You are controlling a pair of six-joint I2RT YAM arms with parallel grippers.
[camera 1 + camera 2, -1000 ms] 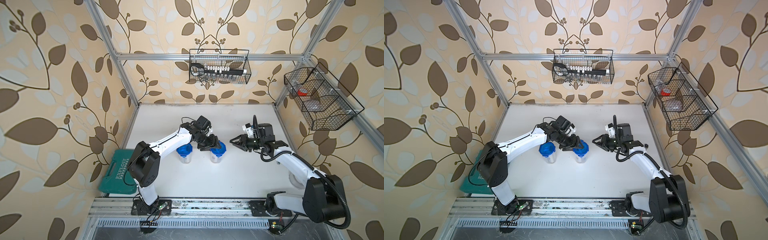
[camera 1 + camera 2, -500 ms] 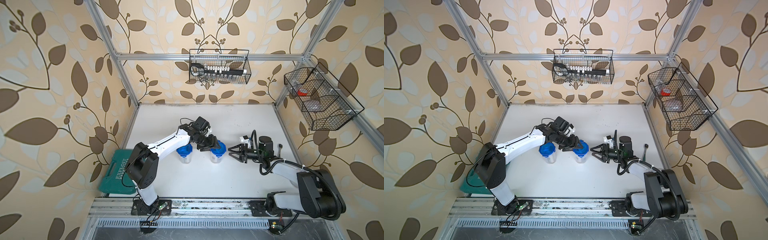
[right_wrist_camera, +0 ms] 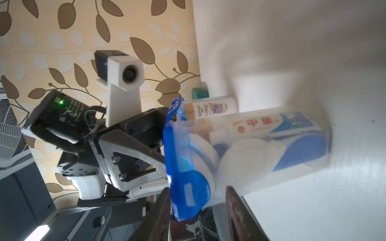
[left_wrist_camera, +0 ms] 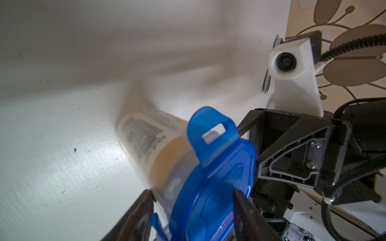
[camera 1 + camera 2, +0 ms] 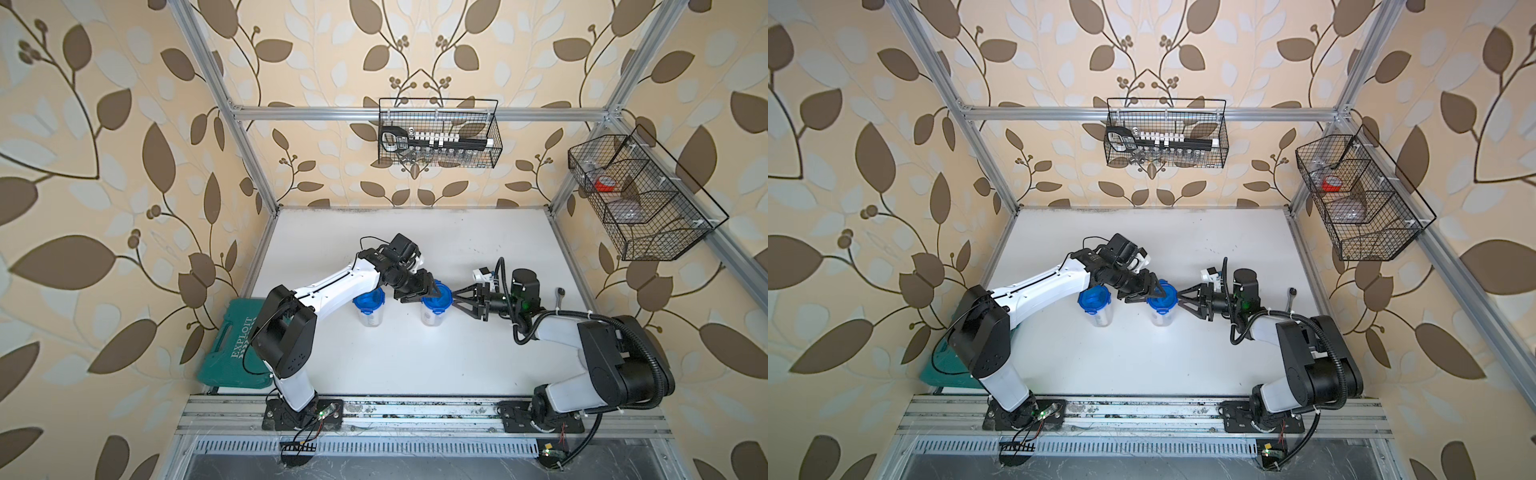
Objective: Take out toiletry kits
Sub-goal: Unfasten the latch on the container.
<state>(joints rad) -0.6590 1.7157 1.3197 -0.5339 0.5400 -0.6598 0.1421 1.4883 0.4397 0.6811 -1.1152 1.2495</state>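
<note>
Two clear jars with blue lids stand mid-table, the left jar (image 5: 371,318) and the right jar (image 5: 432,319). The toiletry kits are inside them. In the right wrist view a toothpaste tube (image 3: 271,125) lies in the right jar and a white bottle (image 3: 211,108) in the jar behind. My left gripper (image 5: 424,293) (image 4: 192,215) reaches in from the left, part open across the right jar's lid (image 4: 208,187) and rim. My right gripper (image 5: 459,301) (image 3: 198,208) comes from the right, open, straddling a flipped-up lid tab (image 3: 190,185).
A green tool case (image 5: 237,349) lies at the table's left edge. A wire basket (image 5: 438,137) hangs on the back wall and another basket (image 5: 640,199) on the right wall. A small metal piece (image 5: 561,293) lies by the right arm.
The right gripper has dropped low and moved left up to the right jar's lid. The left gripper stayed on that lid, its jaws narrowing a little.
</note>
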